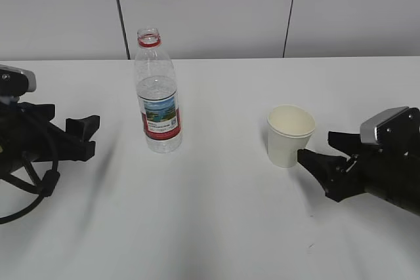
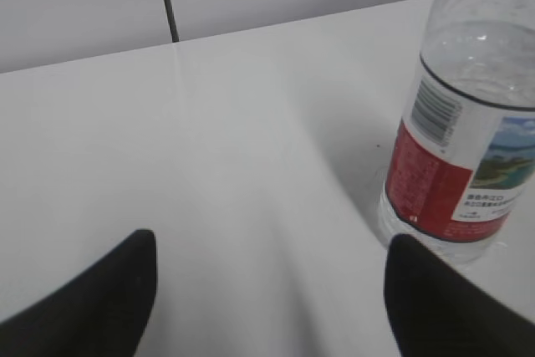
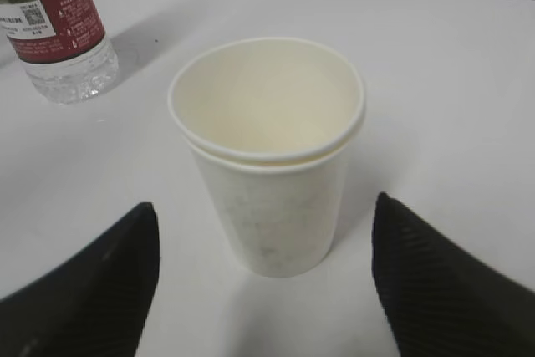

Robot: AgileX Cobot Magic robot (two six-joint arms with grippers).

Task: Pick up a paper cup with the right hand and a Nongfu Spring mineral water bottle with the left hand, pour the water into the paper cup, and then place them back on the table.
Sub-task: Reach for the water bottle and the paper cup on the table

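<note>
You see the paper cup [image 3: 267, 156] upright on the desk [image 1: 216, 227], empty inside. The Nongfu Spring mineral water bottle [image 1: 157, 93] stands uncapped, well apart from the cup, with water [image 1: 156, 90] in it. The right hand [image 1: 326, 152] has its jaws wide apart just beside the cup, not touching. The left hand [image 1: 84, 136] also has open jaws, near the bottle, holding nothing.
</note>
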